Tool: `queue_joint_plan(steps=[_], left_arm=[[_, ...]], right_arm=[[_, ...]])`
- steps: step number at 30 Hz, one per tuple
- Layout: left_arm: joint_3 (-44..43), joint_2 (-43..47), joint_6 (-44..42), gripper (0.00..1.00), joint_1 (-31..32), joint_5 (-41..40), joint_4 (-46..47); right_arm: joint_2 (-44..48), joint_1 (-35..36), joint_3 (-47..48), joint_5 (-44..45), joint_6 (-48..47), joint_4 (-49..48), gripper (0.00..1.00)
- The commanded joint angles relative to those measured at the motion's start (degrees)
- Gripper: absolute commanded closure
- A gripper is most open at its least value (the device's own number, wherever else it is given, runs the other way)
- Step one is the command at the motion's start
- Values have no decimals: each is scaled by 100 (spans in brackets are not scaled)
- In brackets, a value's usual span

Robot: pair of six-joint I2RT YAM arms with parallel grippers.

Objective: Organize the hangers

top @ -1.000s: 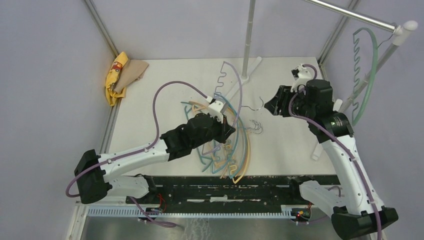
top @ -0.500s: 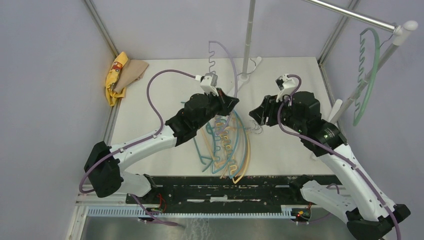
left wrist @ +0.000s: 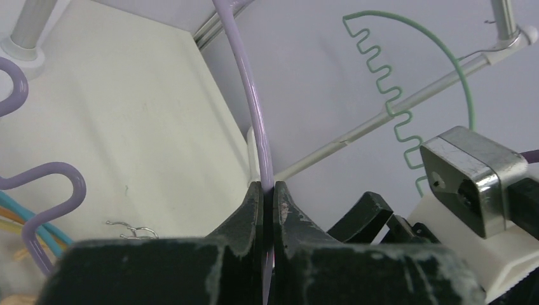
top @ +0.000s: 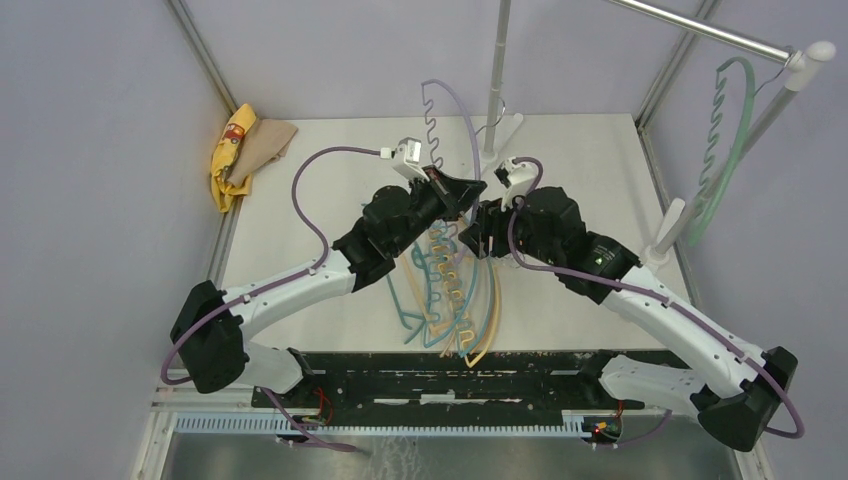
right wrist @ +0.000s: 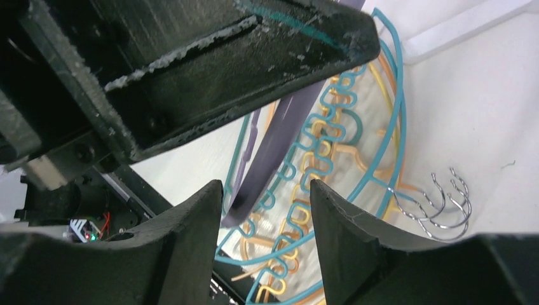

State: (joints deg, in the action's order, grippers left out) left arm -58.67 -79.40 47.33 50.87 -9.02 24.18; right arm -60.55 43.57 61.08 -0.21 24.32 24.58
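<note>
Left wrist shows left fingers (left wrist: 255, 213) clamped on the lilac hanger (left wrist: 253, 95), held up apparently for the half-open, empty right fingers (right wrist: 191, 241) to take.

In the left wrist view the lilac wavy plastic hanger (left wrist: 253, 95) leaves the frame at 12 o'clock and vanishes between the pressed-together fingers of the left tool (left wrist: 267, 187), and a silver block (left wrist: 473, 171) hides the 5 o'clock end of the pale green notched hanger (left wrist: 452, 52). From above, the left arm (top: 400, 220) and right arm (top: 545, 225) cover the 12 o'clock end of the teal and tan-orange hanger heap (top: 450, 300); in the right wrist view about three of its metal hooks (right wrist: 438, 203) can be made out.
</note>
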Motion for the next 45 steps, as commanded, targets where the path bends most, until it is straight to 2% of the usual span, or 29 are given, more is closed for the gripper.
queue_joint_plan(steps=[1, 6, 8, 10, 12, 16, 17, 18, 19, 20, 21, 25, 28, 32, 37, 41, 45], left_arm=[[21, 244, 493, 97, 2, -105, 826], [184, 196, 941, 97, -8, 89, 1336], [167, 167, 1104, 97, -14, 204, 1469], [130, 152, 1193, 97, -11, 277, 1536], [140, 171, 1216, 97, -13, 319, 1606], [177, 249, 1041, 97, -17, 512, 1585], [159, 282, 891, 92, -16, 658, 1514], [147, 333, 718, 75, -17, 827, 1414], [156, 397, 541, 47, -18, 993, 1255], [217, 475, 332, 14, -14, 1181, 1198], [329, 585, 145, 1, -16, 1362, 1191], [970, 1250, -451, 1, -23, 2018, 1244], [1381, 1764, -737, 1, -23, 2245, 949], [1733, 2315, -1169, 1, -14, 2009, -63], [1991, 2505, -1600, 1, -15, 1412, -1014], [2123, 2418, -1683, 1, -12, 1254, -1172], [2187, 2329, -1694, 1, -16, 1306, -1134]], right_arm=[[-26, 127, -78, 350, 28, -740, 39], [-204, 206, -155, 542, -31, -871, 43], [-271, 214, -218, 557, -25, -957, 54], [-334, 213, -219, 543, -77, -997, 72], [-388, 214, -207, 559, -119, -979, 82], [-267, 218, -237, 1069, -141, -808, 94], [-197, 214, -240, 1289, -144, -714, 96], [-116, 213, -233, 1530, -146, -585, 99], [-14, 221, -217, 1752, -167, -464, 99], [92, 216, -208, 1950, -180, -357, 99], [207, 214, -195, 2114, -186, -243, 99], [706, 218, -143, 2639, -247, 164, 99], [1037, 214, -32, 2869, -192, 600, 99], [1383, 213, 221, 3453, -151, 1265, 99], [1283, 218, 747, 4448, -117, 1896, 99], [991, 145, 1251, 4939, -289, 1900, 99], [570, -164, 1844, 4948, -493, 1752, 99]])
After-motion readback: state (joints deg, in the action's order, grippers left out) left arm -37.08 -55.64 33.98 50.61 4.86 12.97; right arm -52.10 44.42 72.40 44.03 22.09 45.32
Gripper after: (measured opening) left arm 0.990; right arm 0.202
